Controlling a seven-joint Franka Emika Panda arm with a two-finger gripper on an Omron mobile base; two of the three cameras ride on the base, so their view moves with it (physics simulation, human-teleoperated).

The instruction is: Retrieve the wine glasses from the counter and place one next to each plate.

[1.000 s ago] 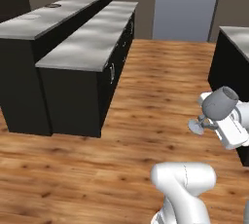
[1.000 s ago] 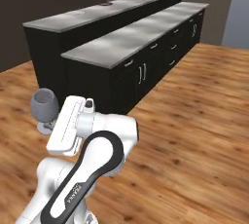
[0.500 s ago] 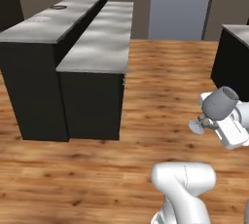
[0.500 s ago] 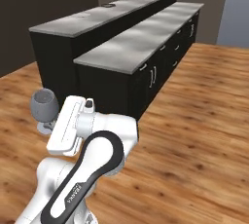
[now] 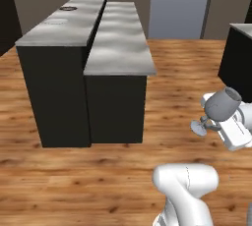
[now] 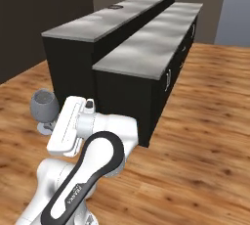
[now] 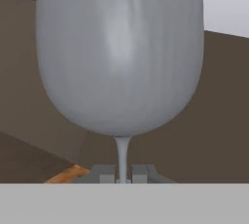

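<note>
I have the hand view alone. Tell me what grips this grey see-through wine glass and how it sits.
Observer: The gripper is shut on the thin stem of the grey see-through wine glass; in the left base view the glass tilts, its round foot off to the side, above the wooden floor.
Operator: Say what lies ahead.
Observer: A long black island with a plain grey bar top and a lower grey worktop beside it.
Operator: Report anything on the bar top.
Observer: Two round shapes lie on it, too small to identify.
</note>
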